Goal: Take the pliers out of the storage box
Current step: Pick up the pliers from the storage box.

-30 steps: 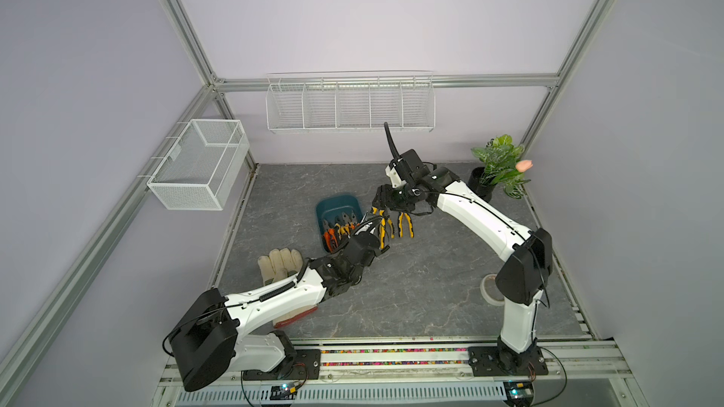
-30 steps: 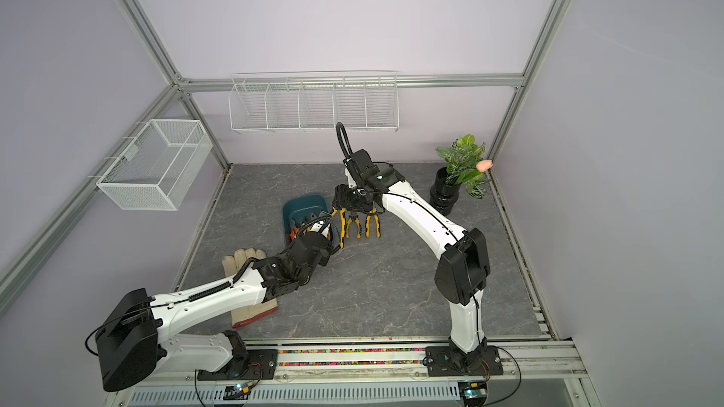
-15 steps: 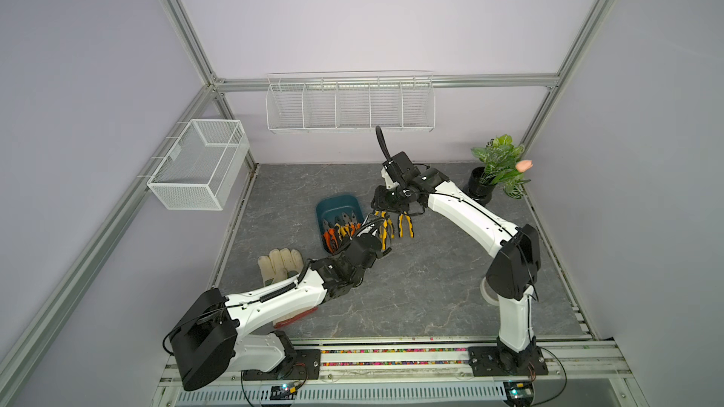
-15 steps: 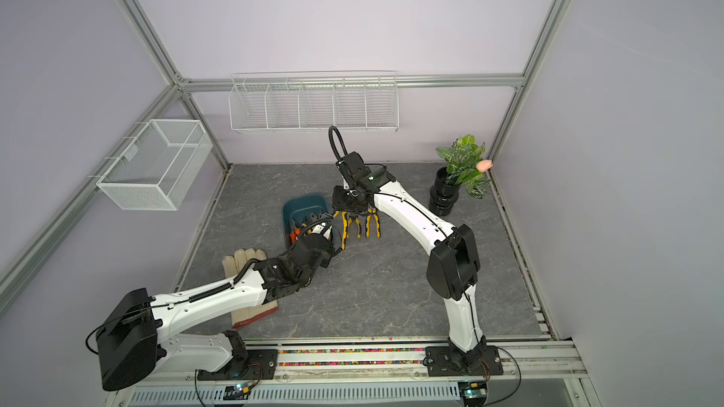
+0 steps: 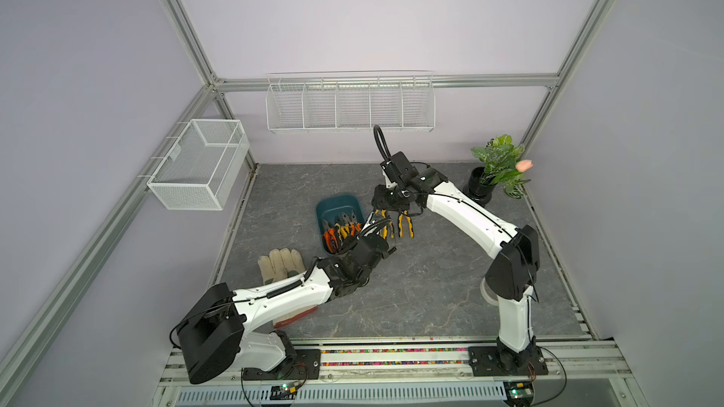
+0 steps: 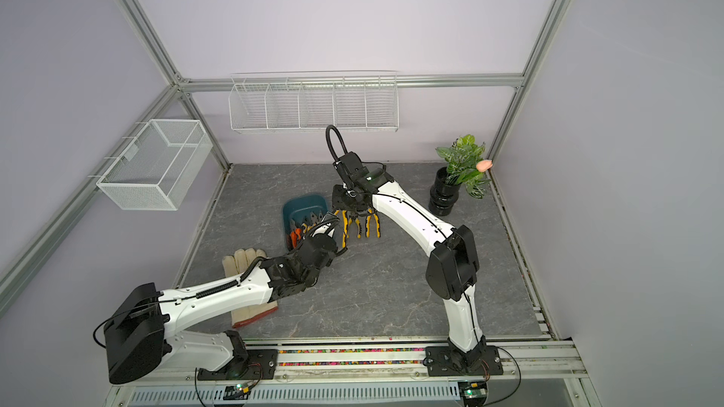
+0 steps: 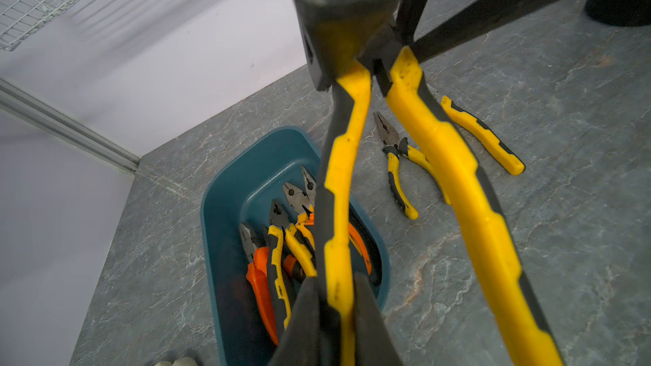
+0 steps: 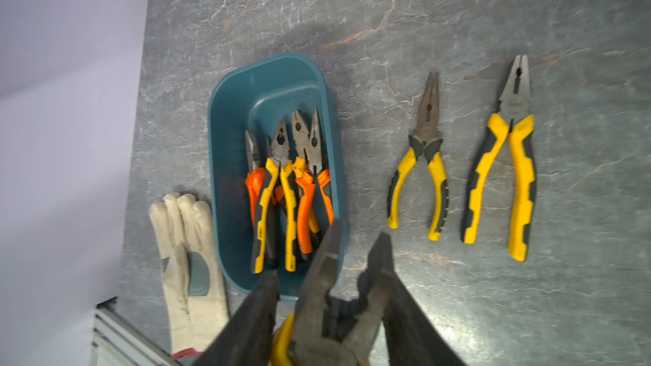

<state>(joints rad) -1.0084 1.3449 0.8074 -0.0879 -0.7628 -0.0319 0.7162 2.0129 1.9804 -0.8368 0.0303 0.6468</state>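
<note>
Hovering above the desk (image 5: 431,287) in both top views, the left end effector (image 5: 386,237) and right end effector (image 6: 352,205) meet just beside the storage box (image 5: 337,205), with a yellow-handled pliers (image 5: 381,215) between them. A work glove (image 5: 280,266) lies near the left arm.

Left wrist view: the left end effector is clenched on one handle of that pliers, the other handle hangs free, and the right end effector sits at its head. Several orange and yellow pliers (image 7: 281,241) lie inside the box.

Right wrist view: the right end effector's fingers (image 8: 253,311) flank the held pliers' spread metal head; clamped or released, cannot tell. Long-nose pliers (image 8: 422,163) and combination pliers (image 8: 510,156) lie side by side on the desk, apart from the box.
</note>
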